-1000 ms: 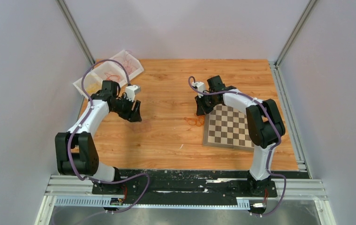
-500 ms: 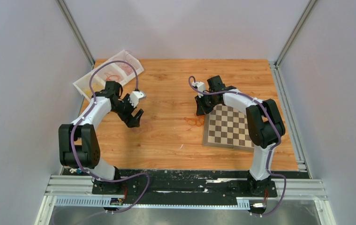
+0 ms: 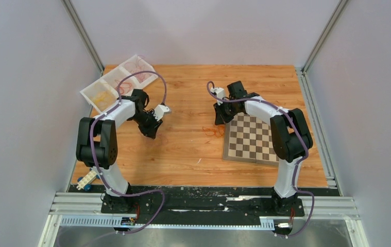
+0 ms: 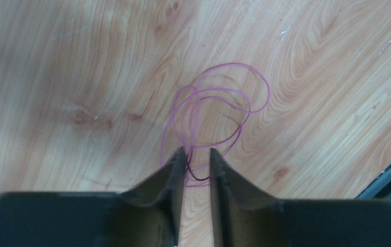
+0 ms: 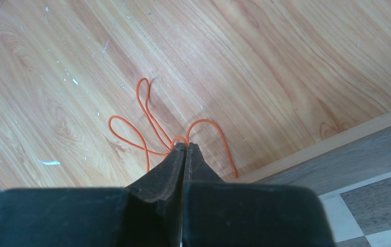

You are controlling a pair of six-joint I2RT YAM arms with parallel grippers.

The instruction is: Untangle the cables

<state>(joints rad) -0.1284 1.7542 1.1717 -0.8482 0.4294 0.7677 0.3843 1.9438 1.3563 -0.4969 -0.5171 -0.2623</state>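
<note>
1 pink cable (image 4: 215, 90) between left fingers (image 4: 174, 171) | right fingers (image 5: 175, 160) pinch orange cable (image 5: 206, 121)

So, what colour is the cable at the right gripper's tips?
Orange cable, clearest in right wrist view.

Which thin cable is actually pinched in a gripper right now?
The orange cable, clamped in the shut right gripper. The pink cable only lies between the parted fingers of the left gripper.
</note>
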